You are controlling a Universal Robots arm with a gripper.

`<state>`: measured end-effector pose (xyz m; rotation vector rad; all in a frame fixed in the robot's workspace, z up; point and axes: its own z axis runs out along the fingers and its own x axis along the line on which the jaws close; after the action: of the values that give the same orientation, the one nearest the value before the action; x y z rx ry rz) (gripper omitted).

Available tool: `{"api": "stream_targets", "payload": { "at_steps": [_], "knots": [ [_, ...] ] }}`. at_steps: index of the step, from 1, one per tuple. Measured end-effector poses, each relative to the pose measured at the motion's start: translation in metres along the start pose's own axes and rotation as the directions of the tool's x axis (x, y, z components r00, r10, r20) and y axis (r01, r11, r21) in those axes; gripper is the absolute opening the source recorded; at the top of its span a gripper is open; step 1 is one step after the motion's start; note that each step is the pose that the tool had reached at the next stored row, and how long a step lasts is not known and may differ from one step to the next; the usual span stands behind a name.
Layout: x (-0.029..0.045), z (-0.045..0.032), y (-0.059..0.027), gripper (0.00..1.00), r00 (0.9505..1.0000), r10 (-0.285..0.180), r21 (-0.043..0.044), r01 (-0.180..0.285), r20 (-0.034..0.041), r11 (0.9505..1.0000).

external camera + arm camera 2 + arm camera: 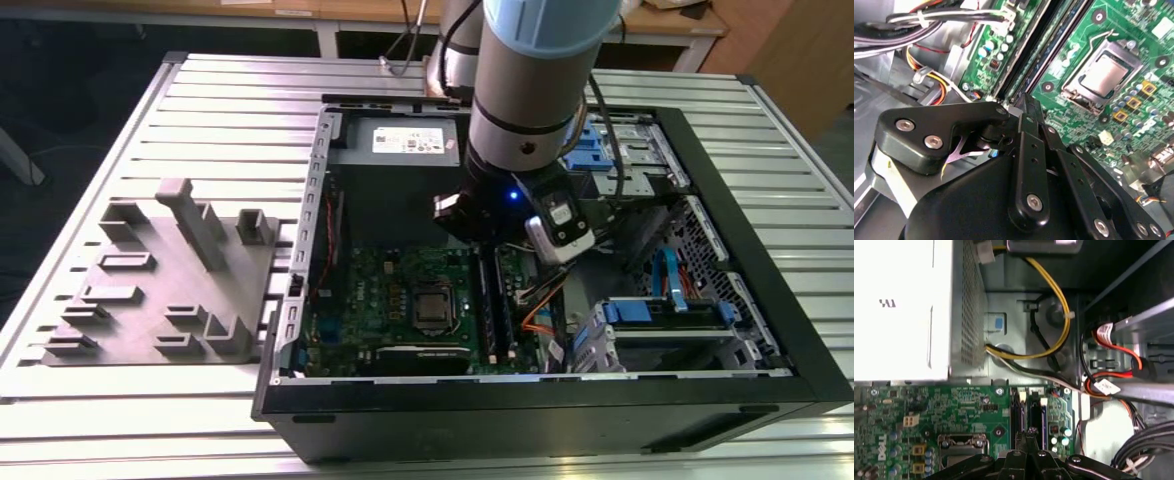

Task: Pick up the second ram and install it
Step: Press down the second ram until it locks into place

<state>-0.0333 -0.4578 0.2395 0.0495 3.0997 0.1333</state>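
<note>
Dark blue second ram (1042, 415) at five o'clock from the power supply (414, 140): press squarely down with the pinched-shut gripper (1027, 436), keeping pressure even.

Grey arm (527, 90), black screwed end effector (1026, 107).

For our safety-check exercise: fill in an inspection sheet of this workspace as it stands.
Surface: slatted metal table bearing an open computer case.
Job's things: dark blue ram strip upright in a motherboard slot; whether it is the second, cannot tell.
Clutter: grey fixture block on the table, at the exterior view's left of the case.
Grippers: gripper low over the slots, inside the case.
Cables: yellow cable and red cable loop inside the case.
Surroundings: wooden bench behind.
</note>
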Motion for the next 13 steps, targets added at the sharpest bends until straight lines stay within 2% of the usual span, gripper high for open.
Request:
{"api": "stream_targets", "payload": {
  "at_steps": [5,9,13],
  "knots": [
    [0.0003,0.0007,0.0077,0.07,1.0,0.0,0.0,0.0,-0.0001,1.0],
    [0.0003,0.0009,0.008,0.07,1.0,0.0,-0.0004,0.0,0.0,1.0],
    [0.0005,0.0069,0.0075,0.07,1.0,0.0,-0.0003,0.0,-0.0001,1.0]
  ]
}}
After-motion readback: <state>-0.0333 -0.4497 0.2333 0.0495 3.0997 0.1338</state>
